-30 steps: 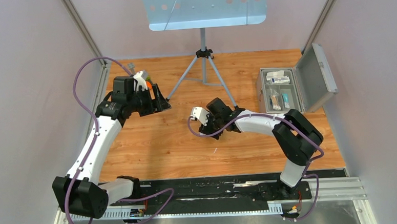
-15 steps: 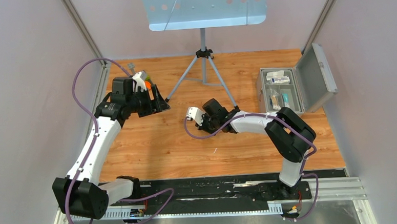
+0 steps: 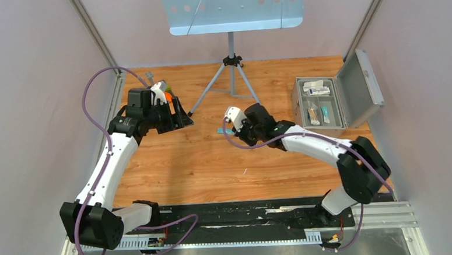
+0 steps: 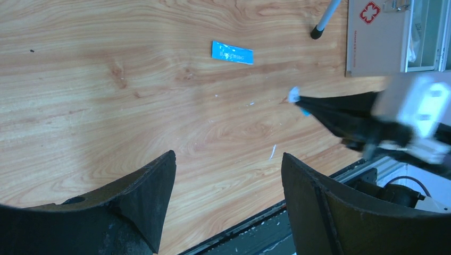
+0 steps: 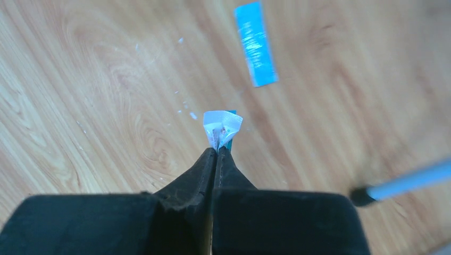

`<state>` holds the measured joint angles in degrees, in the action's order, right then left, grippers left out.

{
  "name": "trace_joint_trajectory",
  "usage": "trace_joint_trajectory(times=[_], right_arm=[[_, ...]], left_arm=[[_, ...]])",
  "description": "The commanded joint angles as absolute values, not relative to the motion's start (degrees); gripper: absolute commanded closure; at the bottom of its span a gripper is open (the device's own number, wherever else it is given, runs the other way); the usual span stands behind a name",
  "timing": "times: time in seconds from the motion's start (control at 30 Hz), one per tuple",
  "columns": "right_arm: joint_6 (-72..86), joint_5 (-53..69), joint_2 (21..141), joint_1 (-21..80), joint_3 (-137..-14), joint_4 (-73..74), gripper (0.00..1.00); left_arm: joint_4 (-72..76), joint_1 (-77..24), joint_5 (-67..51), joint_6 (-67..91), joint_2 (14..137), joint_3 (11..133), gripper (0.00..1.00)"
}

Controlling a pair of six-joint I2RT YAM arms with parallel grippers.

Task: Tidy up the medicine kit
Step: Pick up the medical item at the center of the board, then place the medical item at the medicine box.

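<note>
The right tool (image 5: 215,151) has just clamped shut on a small white-and-blue packet (image 5: 222,126), which pokes out past its tips above the bench (image 3: 179,165). A flat blue packet (image 5: 256,43) lies on the wood nearby. The medicine kit (image 3: 362,88) sits open at the far right, well apart. The left tool (image 4: 227,159) gapes wide, empty. The pinched packet looks ready to carry to the kit.

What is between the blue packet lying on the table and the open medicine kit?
Only a tripod leg's foot on otherwise bare table, shown in the left wrist view.
</note>
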<state>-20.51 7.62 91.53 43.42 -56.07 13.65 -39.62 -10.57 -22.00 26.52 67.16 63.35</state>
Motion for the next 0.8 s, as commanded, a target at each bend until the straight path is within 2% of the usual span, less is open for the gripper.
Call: trace_joint_trajectory(times=[0.0,0.33,0.6,0.77], right_arm=[[-15.2,5.4,81.1,38.9,-56.4,14.6,1.0],[-12.2,0.1,64.4,16.5,-56.3,19.0,1.0],[-10.7,-2.8,67.6,-1.9,-57.1,18.8,1.0],[-14.2,-6.9,71.2,-3.9,-56.0,17.9,1.0]], left_arm=[[-38.9,-10.1,-22.8,25.9,66.1,63.6,0.2],[-37.7,-10.0,-23.9,26.2,67.1,63.7,0.2],[-38.5,-10.0,-23.7,25.3,67.5,64.9,0.2],[-37.9,-10.0,-24.4,25.8,67.7,64.8,0.2]])
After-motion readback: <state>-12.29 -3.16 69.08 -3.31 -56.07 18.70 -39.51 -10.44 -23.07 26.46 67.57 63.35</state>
